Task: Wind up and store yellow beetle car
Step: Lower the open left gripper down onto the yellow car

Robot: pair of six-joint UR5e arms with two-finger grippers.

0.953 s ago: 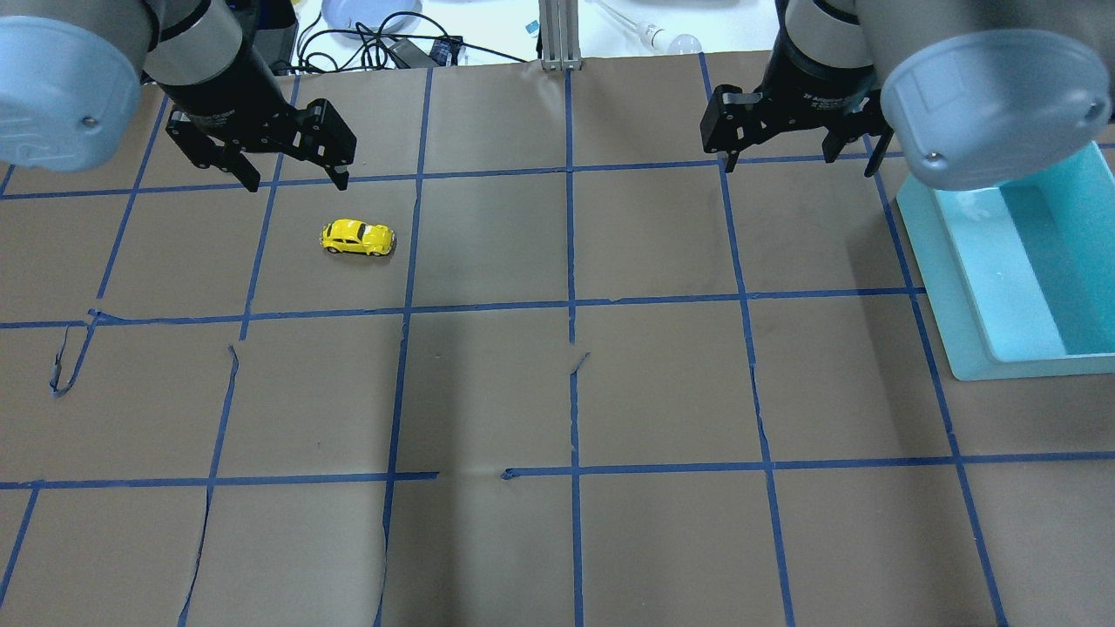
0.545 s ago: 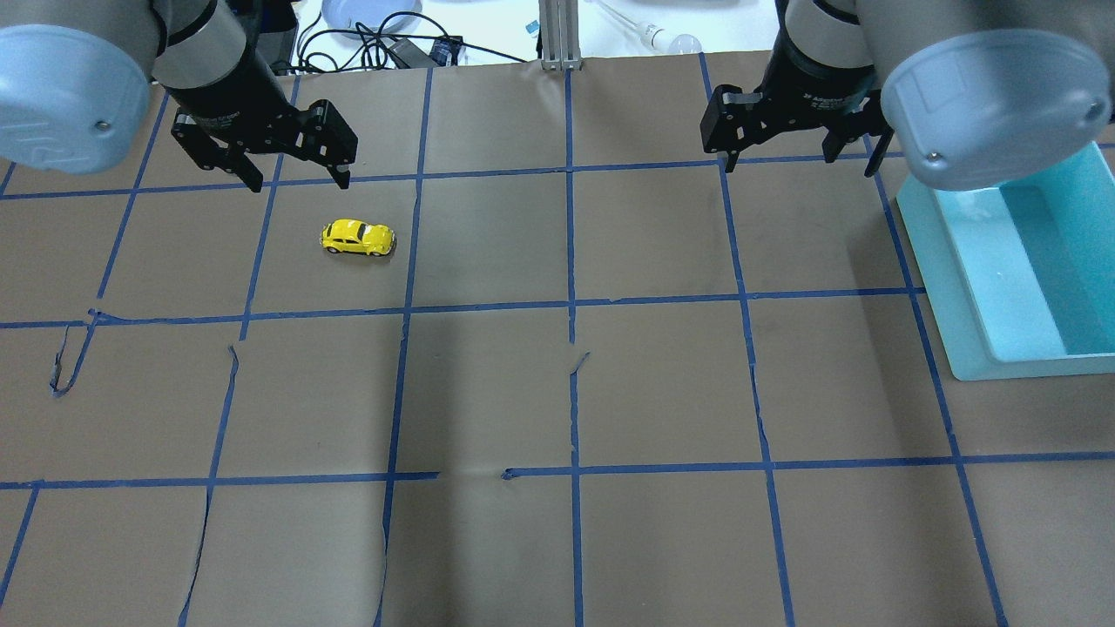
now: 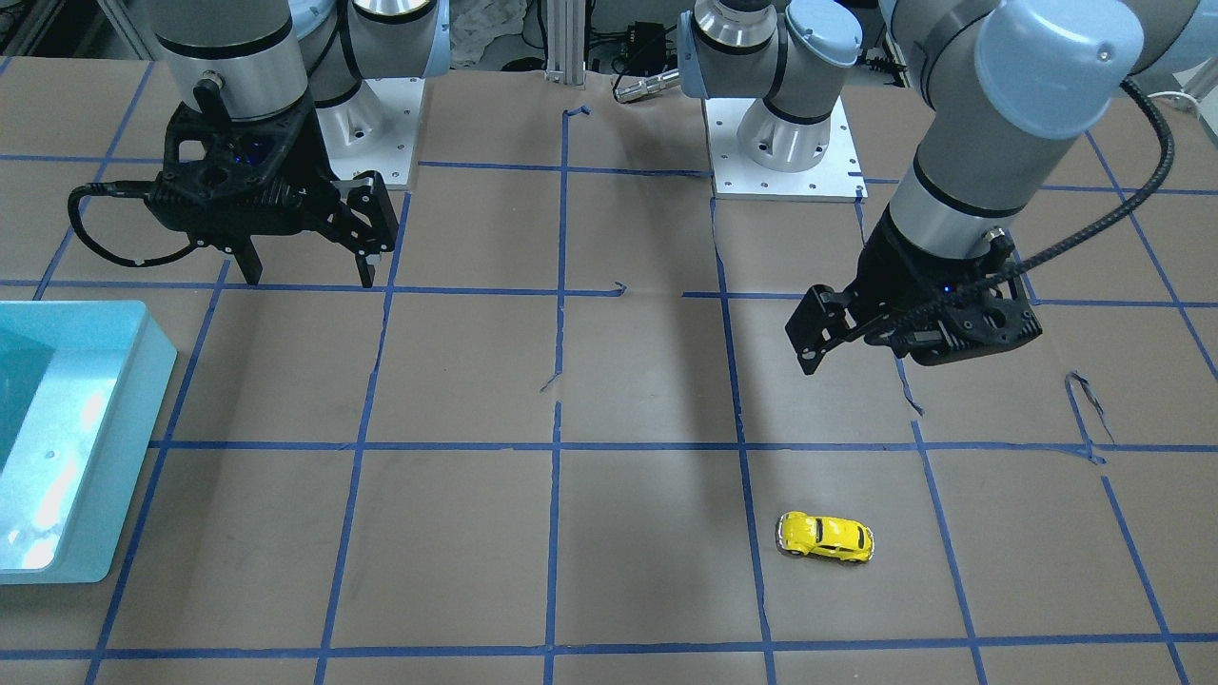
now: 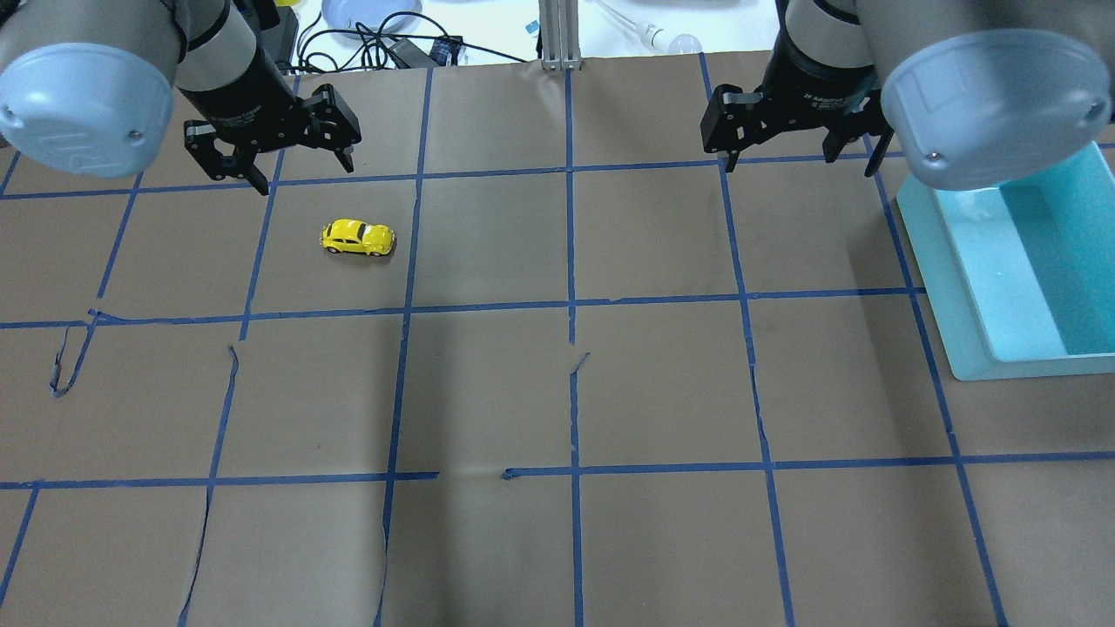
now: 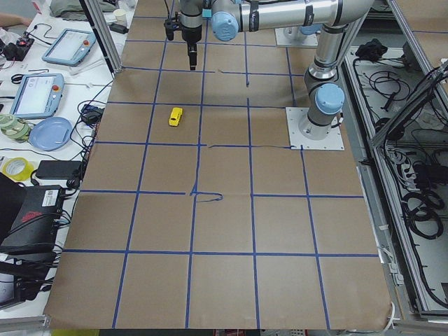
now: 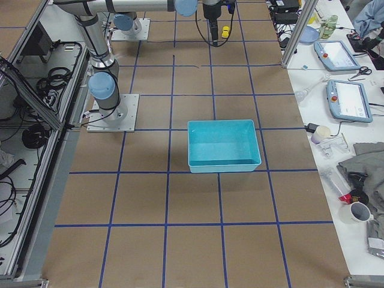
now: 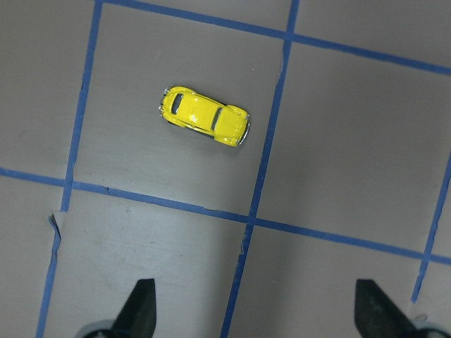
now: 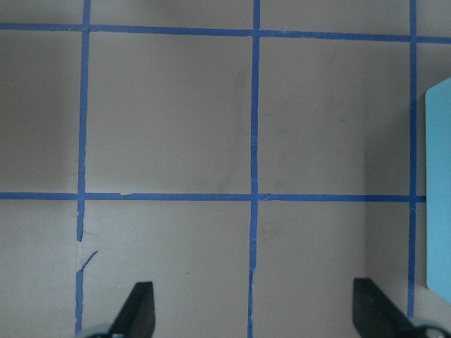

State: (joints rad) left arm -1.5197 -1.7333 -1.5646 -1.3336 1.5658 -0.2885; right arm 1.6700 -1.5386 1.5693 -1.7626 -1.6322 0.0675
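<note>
Overhead exterior, yellow beetle car [image 4: 358,237]: it stands on its wheels on the counter [image 4: 653,392], inside one taped square in the far-left part. Nothing touches it, so both flanks are free for a grip.
Car's heading: it lies roughly crosswise, along the 3-to-9 o'clock line of that view. I cannot tell the nose from the tail there.
Left end effector [image 4: 305,177]: spread wide and holding nothing. It hangs above the counter with the car at about 4 o'clock from it, near but apart. In the wrist view the car lies at about 11 o'clock beyond the fingertips [image 7: 141,306]. I judge it is posed high to keep the car in sight before closing in.
Right end effector [image 3: 310,279]: spread wide and empty, well apart from the car. It probably waits by the bin for its share of the winding or storing.
Teal bin [image 4: 936,261]: open-topped, far out at the car's 3 o'clock. It is the likely store.
</note>
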